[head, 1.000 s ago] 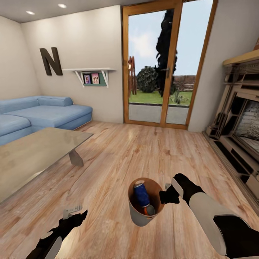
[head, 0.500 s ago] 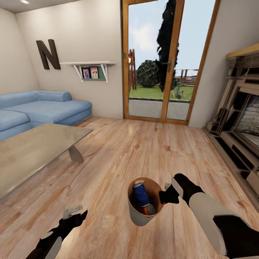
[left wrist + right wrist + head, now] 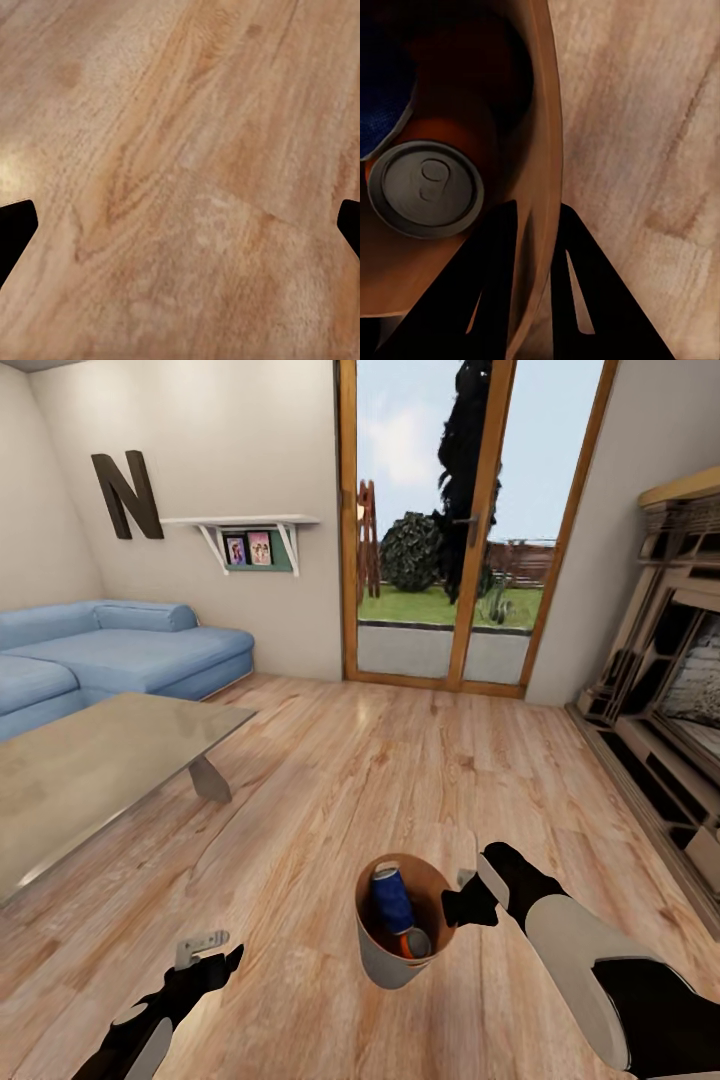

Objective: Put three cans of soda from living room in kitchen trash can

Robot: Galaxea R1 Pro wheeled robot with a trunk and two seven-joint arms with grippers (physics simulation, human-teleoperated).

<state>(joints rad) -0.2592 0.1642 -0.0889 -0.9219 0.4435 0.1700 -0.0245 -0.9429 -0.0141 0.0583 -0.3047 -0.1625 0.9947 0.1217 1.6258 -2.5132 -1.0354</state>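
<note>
Whole view shifted since earlier frames, so your camera moved; bin same place against arms. Your right gripper (image 3: 462, 903) jaws closed on rim of small round trash can, copper inside, grey outside (image 3: 383, 964), held above wood floor (image 3: 400, 760). Blue soda can (image 3: 392, 900) and orange soda can, grey top (image 3: 426, 187), lie inside. Your left gripper (image 3: 205, 947) jaws wide apart, holding nothing. Glass coffee table (image 3: 90, 780), blue sofa (image 3: 130, 660) at left.
</note>
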